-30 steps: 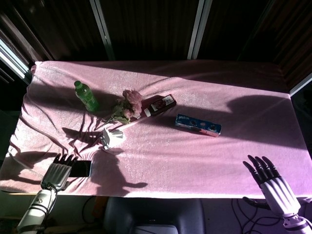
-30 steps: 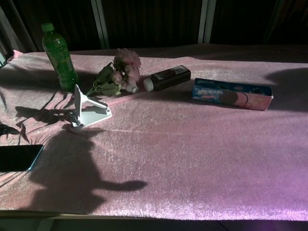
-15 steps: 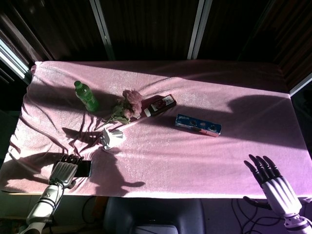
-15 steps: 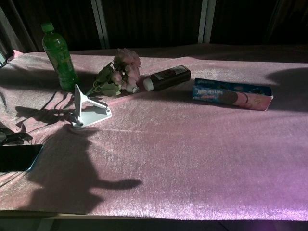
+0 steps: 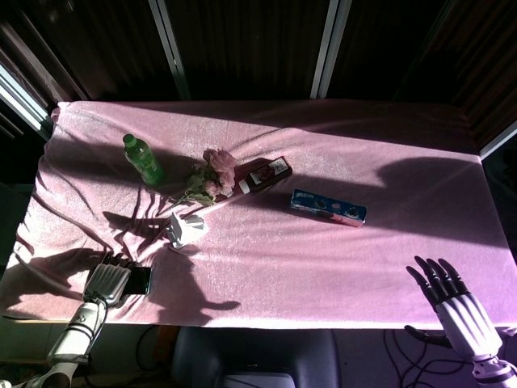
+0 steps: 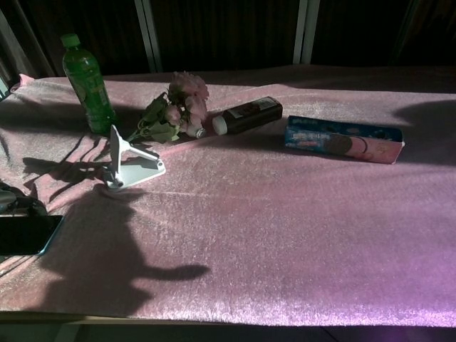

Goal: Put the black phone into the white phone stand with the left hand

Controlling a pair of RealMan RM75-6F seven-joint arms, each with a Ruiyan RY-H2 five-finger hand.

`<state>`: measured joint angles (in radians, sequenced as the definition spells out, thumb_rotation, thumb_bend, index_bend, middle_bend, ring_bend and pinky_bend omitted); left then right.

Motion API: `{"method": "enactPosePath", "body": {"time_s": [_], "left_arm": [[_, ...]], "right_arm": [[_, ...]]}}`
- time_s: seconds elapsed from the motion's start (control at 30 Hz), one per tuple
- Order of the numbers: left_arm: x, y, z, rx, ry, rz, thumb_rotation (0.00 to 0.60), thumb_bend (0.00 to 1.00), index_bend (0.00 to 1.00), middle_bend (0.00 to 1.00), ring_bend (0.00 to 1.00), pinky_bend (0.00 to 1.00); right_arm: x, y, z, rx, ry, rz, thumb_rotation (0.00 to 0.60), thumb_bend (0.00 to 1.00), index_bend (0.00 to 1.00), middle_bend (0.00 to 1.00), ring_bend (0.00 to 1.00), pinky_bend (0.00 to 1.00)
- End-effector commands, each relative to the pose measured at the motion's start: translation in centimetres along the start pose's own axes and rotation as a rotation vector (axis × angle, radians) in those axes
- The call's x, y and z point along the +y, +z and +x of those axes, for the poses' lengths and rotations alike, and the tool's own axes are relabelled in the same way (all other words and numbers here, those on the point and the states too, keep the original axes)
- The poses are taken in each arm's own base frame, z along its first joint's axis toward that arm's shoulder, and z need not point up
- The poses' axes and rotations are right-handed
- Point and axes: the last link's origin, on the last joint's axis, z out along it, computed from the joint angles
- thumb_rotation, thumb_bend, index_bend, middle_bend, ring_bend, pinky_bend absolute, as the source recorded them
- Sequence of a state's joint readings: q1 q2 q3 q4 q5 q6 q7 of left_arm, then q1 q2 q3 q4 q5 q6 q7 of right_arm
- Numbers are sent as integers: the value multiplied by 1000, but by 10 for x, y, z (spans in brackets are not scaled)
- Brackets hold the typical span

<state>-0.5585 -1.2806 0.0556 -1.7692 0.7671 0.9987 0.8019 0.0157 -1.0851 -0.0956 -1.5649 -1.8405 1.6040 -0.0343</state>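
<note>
The black phone [image 5: 142, 280] [image 6: 26, 234] lies flat on the pink cloth near the table's front left corner. My left hand [image 5: 111, 279] hangs over its left part with the fingers pointing away from me and slightly spread. The fingertips [image 6: 16, 203] show dark at the left edge of the chest view, just beyond the phone's far edge. I cannot see a grip on the phone. The white phone stand [image 5: 181, 229] [image 6: 130, 164] stands empty, further in and to the right of the phone. My right hand [image 5: 452, 302] is open with spread fingers at the front right corner, holding nothing.
A green bottle [image 6: 87, 83] stands at the back left. A bunch of pink flowers [image 6: 175, 107], a dark lying bottle [image 6: 247, 115] and a blue biscuit box [image 6: 343, 140] lie in a row beyond the stand. The pink cloth [image 5: 266, 267] is wrinkled on the left.
My left hand has shifted a little forward and right, covering more of the phone, and its fingertips have come into the chest view. The phone and the right hand have stayed put.
</note>
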Motion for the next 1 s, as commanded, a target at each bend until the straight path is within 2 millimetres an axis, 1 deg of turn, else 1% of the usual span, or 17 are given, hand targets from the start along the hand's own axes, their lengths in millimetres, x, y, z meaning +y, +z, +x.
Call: {"method": "enactPosePath", "body": {"time_s": [0.03,0.1,0.17,0.33,0.43,0.57,0.7,0.87,1.0], "left_arm": [[0,2,0,15,-2,1,600,307,464,601,223,0],[0,3,-1,20,-3,3,600,308,557,708,309,0],[-1,4,-2,17,-6,6,600,308,596,760,353,4],[-2,4,-1,32,-33,-10,600,308,612,795,386,17],[-3,2,4,64,-75,-28,600,313,688,876,458,54],[-10,-4,12,106,-143,-46,600,331,784,970,553,126],[-17,-10,21,161,-287,-88,600,348,820,1000,583,146],[-31,-17,38,309,-594,-167,600,375,849,1000,612,147],[-37,-24,50,410,-842,-245,600,378,864,1000,626,149]], "right_arm": [[0,0,0,0,0,0,600,241,0,0,0,0],[0,0,0,1,1,0,600,241,0,0,0,0],[1,0,1,2,2,-1,600,241,0,0,0,0],[0,0,0,1,1,1,600,241,0,0,0,0],[0,0,0,1,1,1,600,241,0,0,0,0],[1,-1,1,3,3,1,600,241,0,0,0,0],[1,-2,1,4,5,1,600,241,0,0,0,0],[0,-2,1,5,4,3,600,241,0,0,0,0],[0,-2,1,4,1,2,600,241,0,0,0,0]]}}
